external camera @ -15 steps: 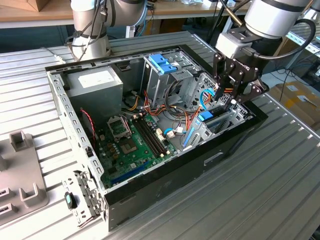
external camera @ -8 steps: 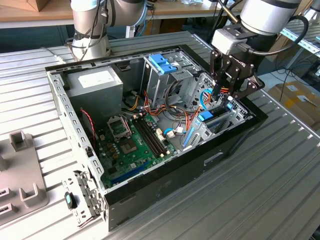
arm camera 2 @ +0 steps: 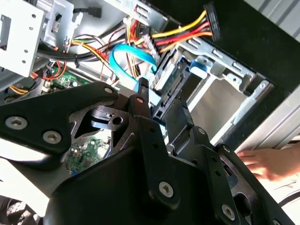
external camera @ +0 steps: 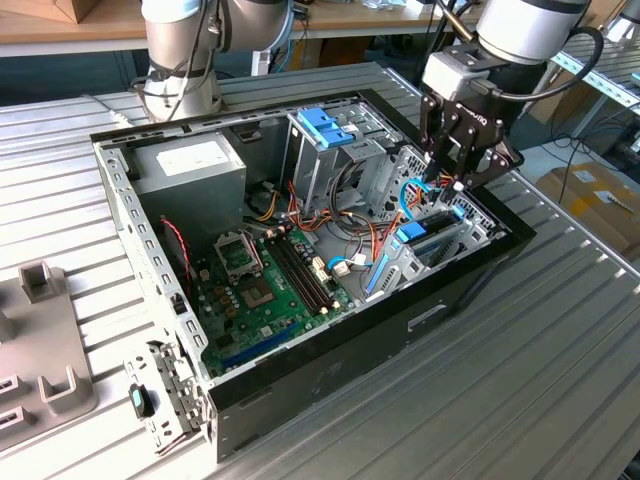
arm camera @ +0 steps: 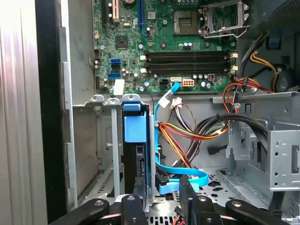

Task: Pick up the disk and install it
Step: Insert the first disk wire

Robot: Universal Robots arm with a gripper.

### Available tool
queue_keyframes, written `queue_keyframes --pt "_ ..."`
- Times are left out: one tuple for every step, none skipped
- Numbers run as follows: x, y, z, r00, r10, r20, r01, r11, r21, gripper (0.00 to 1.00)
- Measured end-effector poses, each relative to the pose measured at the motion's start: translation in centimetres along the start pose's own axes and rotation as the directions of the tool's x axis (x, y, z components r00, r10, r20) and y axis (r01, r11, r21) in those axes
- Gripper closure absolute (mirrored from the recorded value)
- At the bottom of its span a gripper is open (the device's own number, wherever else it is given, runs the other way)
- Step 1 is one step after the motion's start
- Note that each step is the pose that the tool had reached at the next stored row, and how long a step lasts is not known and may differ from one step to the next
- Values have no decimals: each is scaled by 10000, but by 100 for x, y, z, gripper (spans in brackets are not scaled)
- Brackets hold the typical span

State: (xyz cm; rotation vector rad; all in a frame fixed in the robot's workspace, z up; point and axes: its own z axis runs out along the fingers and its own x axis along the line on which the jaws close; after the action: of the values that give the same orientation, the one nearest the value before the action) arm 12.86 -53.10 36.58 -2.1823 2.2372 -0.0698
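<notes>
The disk [arm camera: 137, 154] stands on edge in the drive bay [arm camera: 115, 140], your pincer [arm camera: 161, 194] right at it (clenched or released, you cannot tell); keep your push square to the bay and even.

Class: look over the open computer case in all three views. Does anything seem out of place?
Yes: in the second wrist view a person's hand shows at the right edge, well away from the case and the end effector.
</notes>
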Motion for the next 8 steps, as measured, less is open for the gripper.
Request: queue_keyframes --pt "-7 -18 17 10000 -1 -4 1 10000 0 57" --pt "-8 -25 25 10000 -1 -7 1 10000 0 57" --pt "-9 -26 31 10000 -1 -9 1 10000 0 57" --pt "-8 -26 31 10000 0 -10 0 10000 0 57" --pt "-8 -26 32 10000 -1 -9 1 10000 0 57" --pt "8 -27 34 10000 -1 -5 1 10000 0 57" --pt "24 -27 33 10000 -1 -5 1 10000 0 57" --pt "35 -27 33 10000 -1 -5 1 10000 0 57"
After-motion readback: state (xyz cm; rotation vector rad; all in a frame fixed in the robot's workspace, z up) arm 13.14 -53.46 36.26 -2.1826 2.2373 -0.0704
